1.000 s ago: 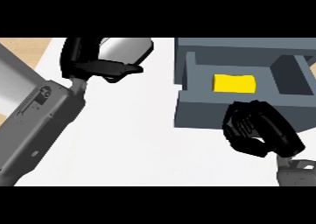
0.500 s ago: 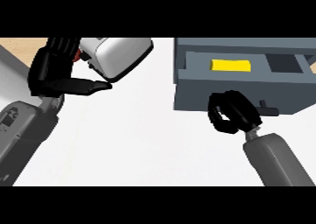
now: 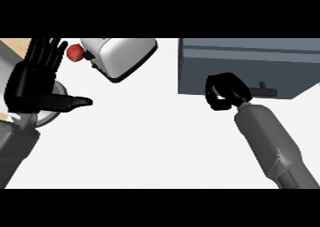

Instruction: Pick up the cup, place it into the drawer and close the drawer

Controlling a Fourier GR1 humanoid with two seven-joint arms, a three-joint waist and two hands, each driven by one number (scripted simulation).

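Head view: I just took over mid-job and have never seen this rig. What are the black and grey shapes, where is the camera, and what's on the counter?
The camera sits in the robot's head and looks steeply down at the white counter. The two grey tubes rising from the bottom are its forearms, each ending in a black robot hand.

The left robot hand is at the left, fingers straight up and thumb out sideways. It is open and holds nothing. The right robot hand has curled fingers and sits against the front of the grey drawer, beside its small dark handle. The drawer looks shut, so no inside shows, and no cup is in sight.

At the top middle is a white appliance, and beside it a small red ball-like thing that I cannot identify.
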